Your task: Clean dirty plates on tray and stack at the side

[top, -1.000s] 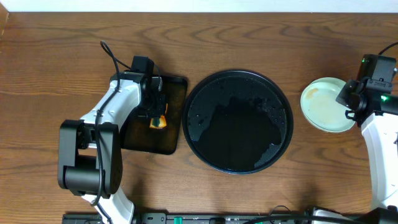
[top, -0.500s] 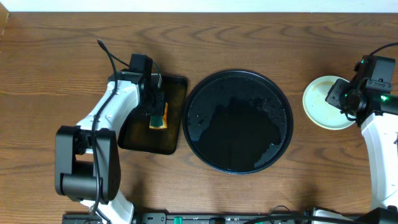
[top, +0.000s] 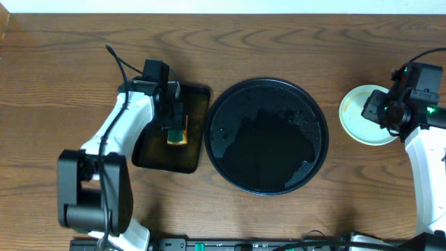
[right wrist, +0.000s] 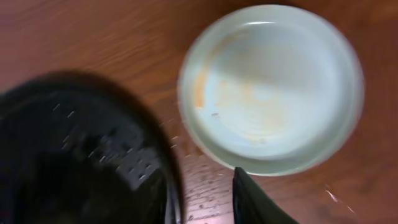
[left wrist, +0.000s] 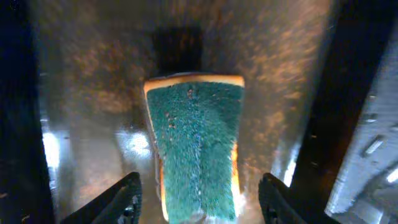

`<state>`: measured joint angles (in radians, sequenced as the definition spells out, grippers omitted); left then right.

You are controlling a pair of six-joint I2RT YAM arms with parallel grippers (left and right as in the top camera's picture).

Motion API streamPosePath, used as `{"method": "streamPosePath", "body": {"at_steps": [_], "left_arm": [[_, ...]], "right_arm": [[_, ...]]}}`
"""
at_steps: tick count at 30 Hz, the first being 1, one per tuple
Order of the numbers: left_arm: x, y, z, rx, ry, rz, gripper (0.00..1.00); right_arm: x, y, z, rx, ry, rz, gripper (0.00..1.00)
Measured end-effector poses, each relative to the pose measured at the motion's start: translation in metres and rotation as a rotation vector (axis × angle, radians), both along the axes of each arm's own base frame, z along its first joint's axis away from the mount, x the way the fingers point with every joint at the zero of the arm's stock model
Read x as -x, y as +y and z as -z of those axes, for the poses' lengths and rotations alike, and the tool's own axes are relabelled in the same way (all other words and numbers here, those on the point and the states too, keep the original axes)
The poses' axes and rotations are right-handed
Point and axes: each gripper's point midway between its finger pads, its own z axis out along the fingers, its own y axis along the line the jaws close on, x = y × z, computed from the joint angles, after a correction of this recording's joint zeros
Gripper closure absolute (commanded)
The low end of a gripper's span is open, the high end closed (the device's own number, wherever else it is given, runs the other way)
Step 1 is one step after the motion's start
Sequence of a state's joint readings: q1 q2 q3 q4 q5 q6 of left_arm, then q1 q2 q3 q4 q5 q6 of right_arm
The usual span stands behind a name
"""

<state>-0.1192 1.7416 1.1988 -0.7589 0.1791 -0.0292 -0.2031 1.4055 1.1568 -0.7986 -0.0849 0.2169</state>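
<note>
A pale mint plate (top: 357, 118) with faint brown-red smears lies on the bare wood tabletop (top: 362, 56) right of the round black tray (top: 267, 136). It fills the top of the right wrist view (right wrist: 270, 87); I cannot tell whether other plates lie under it. My right gripper (top: 382, 110) hangs over the plate's right edge, open and empty (right wrist: 211, 205). The black tray holds no plate. My left gripper (top: 175, 123) is open (left wrist: 200, 200) over the green-yellow sponge (left wrist: 196, 149), its fingers (left wrist: 124, 200) clear of the sponge's sides.
The sponge (top: 177, 134) lies flat in a small dark rectangular tray (top: 195, 153) left of the black tray. The black tray's rim (right wrist: 93, 155) is close to the plate. A pale wall edge runs along the table's far side.
The sponge went from on edge in my left gripper to flat on the rectangular tray, released. My right gripper shifted slightly left over the plate, which now lies level.
</note>
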Motion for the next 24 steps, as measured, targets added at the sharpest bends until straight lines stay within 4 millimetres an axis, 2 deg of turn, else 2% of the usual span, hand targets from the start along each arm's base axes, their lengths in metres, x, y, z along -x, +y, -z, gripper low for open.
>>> {"method": "streamPosePath", "body": {"at_steps": [1, 4, 5, 6, 7, 11, 14, 19, 24], "left_arm": [[-0.001, 0.0, -0.009, 0.003, -0.026, -0.001, 0.23], [-0.002, 0.0, -0.037, 0.011, -0.103, -0.003, 0.21], [0.001, 0.001, -0.044, 0.008, -0.112, -0.008, 0.21], [0.005, 0.004, -0.049, -0.001, -0.114, -0.02, 0.21], [0.008, 0.007, -0.051, -0.013, -0.109, -0.039, 0.21], [0.036, 0.024, -0.044, -0.093, 0.008, -0.128, 0.2], [0.053, 0.03, -0.042, -0.125, 0.079, -0.163, 0.2], [0.068, 0.033, -0.047, -0.137, 0.109, -0.184, 0.2], [0.08, 0.036, -0.075, -0.108, -0.062, -0.207, 0.2]], "right_arm": [[-0.002, 0.008, -0.001, -0.015, -0.008, -0.049, 0.59], [-0.004, 0.035, -0.002, -0.035, -0.024, -0.198, 0.44], [-0.005, 0.046, -0.003, -0.035, -0.029, -0.253, 0.27], [-0.005, 0.057, -0.003, -0.034, -0.034, -0.311, 0.16], [-0.005, 0.067, -0.003, -0.03, -0.037, -0.358, 0.01], [0.001, 0.095, 0.005, -0.025, -0.002, -0.484, 0.01], [0.011, 0.104, 0.015, -0.039, 0.057, -0.518, 0.01], [0.025, 0.1, 0.023, -0.044, 0.128, -0.498, 0.01], [0.034, 0.094, 0.021, -0.013, 0.103, -0.465, 0.01]]}}
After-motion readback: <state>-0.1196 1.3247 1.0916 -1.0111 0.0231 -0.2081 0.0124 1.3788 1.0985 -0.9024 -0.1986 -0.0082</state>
